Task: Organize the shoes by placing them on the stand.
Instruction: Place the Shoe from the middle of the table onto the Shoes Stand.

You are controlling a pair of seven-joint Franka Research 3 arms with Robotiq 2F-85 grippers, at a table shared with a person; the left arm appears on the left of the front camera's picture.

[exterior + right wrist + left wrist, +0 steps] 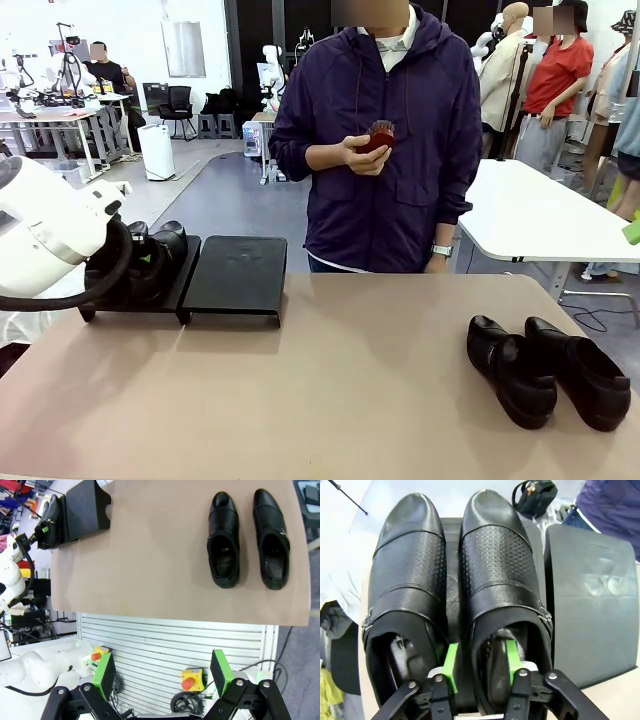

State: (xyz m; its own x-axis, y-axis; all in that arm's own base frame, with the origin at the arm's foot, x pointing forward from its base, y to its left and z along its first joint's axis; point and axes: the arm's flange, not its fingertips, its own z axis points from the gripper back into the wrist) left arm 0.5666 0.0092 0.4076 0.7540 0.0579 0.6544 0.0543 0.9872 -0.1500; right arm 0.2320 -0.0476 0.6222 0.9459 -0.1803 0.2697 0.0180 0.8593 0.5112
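Loosely, left hand (481,649) straddles one shoe (495,570) rim.

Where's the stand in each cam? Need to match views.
Front view: stand at the table's far left, right section bare.
Left wrist view: stand, bare section along the right side.
Right wrist view: stand in the top left corner.
Shared landmark: the two shoes on its other section.
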